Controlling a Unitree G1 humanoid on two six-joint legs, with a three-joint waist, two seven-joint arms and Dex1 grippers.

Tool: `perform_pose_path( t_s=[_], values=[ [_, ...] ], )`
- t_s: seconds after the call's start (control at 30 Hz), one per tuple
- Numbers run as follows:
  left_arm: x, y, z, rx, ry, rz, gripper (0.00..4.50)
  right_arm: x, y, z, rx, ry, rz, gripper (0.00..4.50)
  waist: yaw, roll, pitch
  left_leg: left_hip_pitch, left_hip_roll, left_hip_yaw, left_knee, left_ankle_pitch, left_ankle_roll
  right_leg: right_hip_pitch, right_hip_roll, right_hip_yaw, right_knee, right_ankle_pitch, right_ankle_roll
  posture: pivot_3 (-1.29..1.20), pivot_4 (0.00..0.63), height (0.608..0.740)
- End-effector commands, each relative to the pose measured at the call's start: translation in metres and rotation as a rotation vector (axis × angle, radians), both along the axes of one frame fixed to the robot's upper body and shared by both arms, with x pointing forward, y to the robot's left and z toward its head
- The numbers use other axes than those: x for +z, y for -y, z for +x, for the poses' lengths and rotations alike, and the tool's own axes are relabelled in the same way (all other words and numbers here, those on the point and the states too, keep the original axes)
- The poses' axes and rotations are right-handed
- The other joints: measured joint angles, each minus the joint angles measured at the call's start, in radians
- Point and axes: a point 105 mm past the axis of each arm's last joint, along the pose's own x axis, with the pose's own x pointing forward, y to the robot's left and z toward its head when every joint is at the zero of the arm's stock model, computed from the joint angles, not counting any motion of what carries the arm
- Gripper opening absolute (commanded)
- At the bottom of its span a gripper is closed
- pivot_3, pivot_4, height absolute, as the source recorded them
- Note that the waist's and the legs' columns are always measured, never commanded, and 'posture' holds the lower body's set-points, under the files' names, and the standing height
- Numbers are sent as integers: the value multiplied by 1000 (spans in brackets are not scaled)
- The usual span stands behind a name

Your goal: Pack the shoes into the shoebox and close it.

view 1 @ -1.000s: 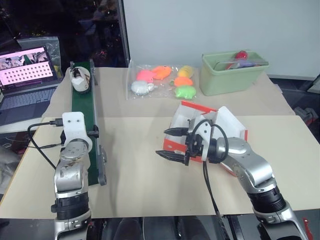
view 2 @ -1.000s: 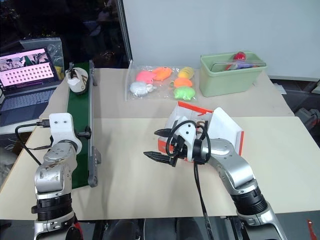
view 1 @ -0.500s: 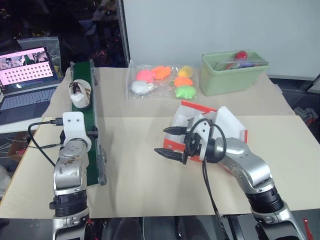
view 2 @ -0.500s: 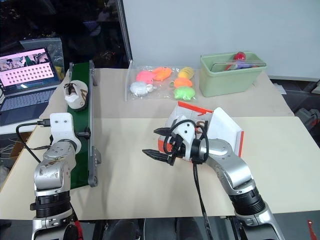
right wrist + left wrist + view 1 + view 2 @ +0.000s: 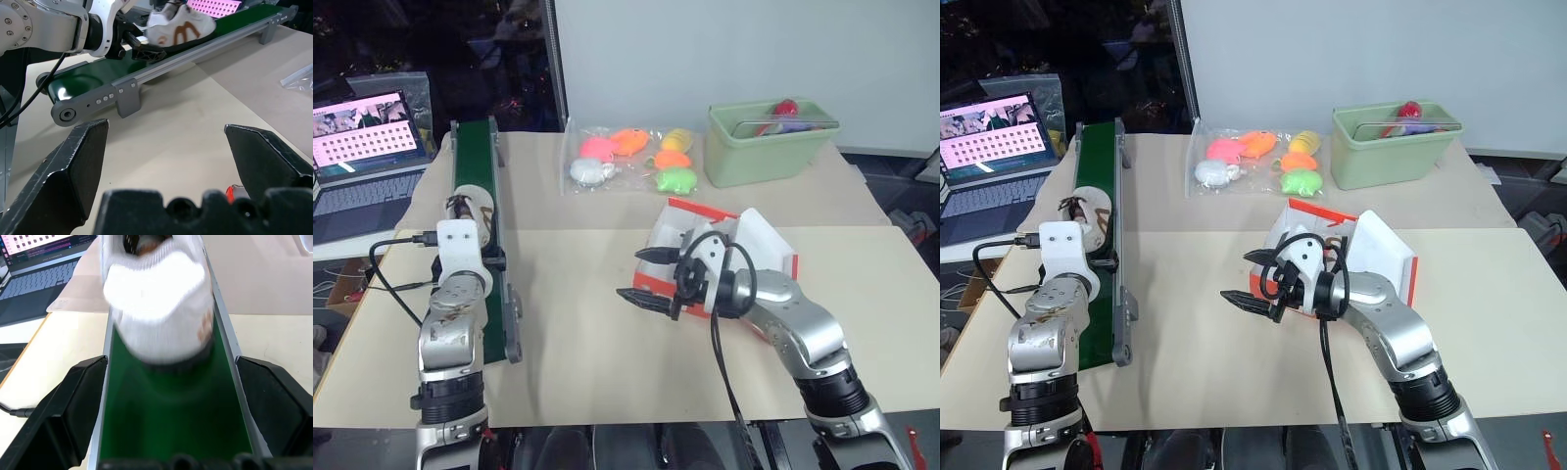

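A small whitish-beige shoe (image 5: 156, 308) with dark laces lies on the green conveyor belt (image 5: 480, 157) at left of the frame, just beyond the left hand (image 5: 171, 416), whose black fingers stand wide; the red-orange cardboard shoebox (image 5: 705, 240), lid raised, sits on the beige tabletop (image 5: 578, 343) at centre, behind the right hand (image 5: 644, 276), spread wide, holding nothing.

Shoe (image 5: 180, 27) side: brown arched mark shaped like a letter M; no other lettering legible.
Laptop (image 5: 367, 127) screen, far left: rows of marks, unreadable.
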Motion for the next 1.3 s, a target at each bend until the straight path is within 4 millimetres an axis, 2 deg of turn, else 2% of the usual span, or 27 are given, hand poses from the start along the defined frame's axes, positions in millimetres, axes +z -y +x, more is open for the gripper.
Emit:
perform_pose_path(
  t_s=[0.03, 0.07, 0.17, 0.23, 0.33, 0.43, 0.53, 0.7, 0.77, 0.83, 1.07, 1.3],
  values=[
    [13, 3, 4, -13, 64, -26, 3797, 20, -1, -2, 11, 59, 36, 4500, 0, 0, 0, 0, 0, 0, 0, 0, 0, 0, 0, 0, 0, 0, 0, 0, 150, 729],
    [13, 3, 4, -11, 62, -31, 3342, 21, -1, -1, 8, 61, 39, 4500, 1, 0, 0, 0, 0, 0, 0, 0, 0, 0, 0, 0, 0, 0, 0, 0, 150, 729],
    [15, 4, 4, -6, 67, -50, 2344, 26, -1, 2, -5, 56, 60, 4500, 1, 0, 0, 0, 0, 0, 0, 0, 0, 0, 0, 0, 1, 0, 0, 0, 150, 729],
    [22, 4, 5, -1, 100, -49, 2344, 30, -1, 4, -19, 40, 82, 4500, 1, 0, 0, 1, 0, 0, 0, 0, -1, 1, 0, 0, 1, 0, 0, 0, 150, 729],
    [61, 8, 6, -28, 260, 98, 2344, 38, 0, 16, -78, -24, 146, 4500, 1, 0, 0, 1, 0, 0, 0, 1, -2, 0, 0, 0, 1, 1, -1, 0, 150, 729],
    [104, 33, 2, -124, 449, 345, 2344, 46, 5, 32, -156, -133, 232, 4500, 1, -1, 1, -1, 0, 0, 0, 1, -2, -1, 0, 0, 1, 1, -1, 0, 150, 729],
    [124, 67, -5, -261, 593, 466, 2344, 51, 10, 45, -210, -291, 352, 4500, 3, -1, 1, -3, 0, -1, 0, 1, -2, -2, -1, 0, 1, 1, -2, 0, 150, 729],
    [112, 113, -6, -520, 622, 271, 2344, 54, 9, 52, -208, -497, 465, 4500, 13, -1, 0, -6, 1, 0, -1, 1, -2, -3, -3, -1, 2, 2, -2, 0, 150, 729],
    [97, 145, -12, -712, 570, 114, 2344, 58, 9, 54, -187, -585, 540, 4500, 13, -1, 0, -7, 0, 0, -1, 1, -2, -4, -2, -2, 2, 2, -2, 0, 150, 729],
    [94, 163, -19, -820, 553, 32, 2344, 63, 9, 55, -166, -640, 595, 4500, 13, -1, 1, -7, 0, 0, -1, 1, -2, -4, -2, -2, 2, 2, -2, 0, 150, 729],
    [90, 187, -36, -984, 503, -1, 2344, 74, 3, 57, -144, -718, 663, 4500, -8, -1, 0, -6, 0, 0, -1, 1, -2, -4, 0, -2, 2, 1, -1, 0, 150, 729],
    [85, 194, -45, -1045, 465, -29, 2344, 77, -4, 53, -142, -737, 674, 4500, -8, -1, 0, -6, 1, 0, -1, 1, -1, -3, 0, -2, 1, 1, -1, 0, 150, 729]
  ],
)
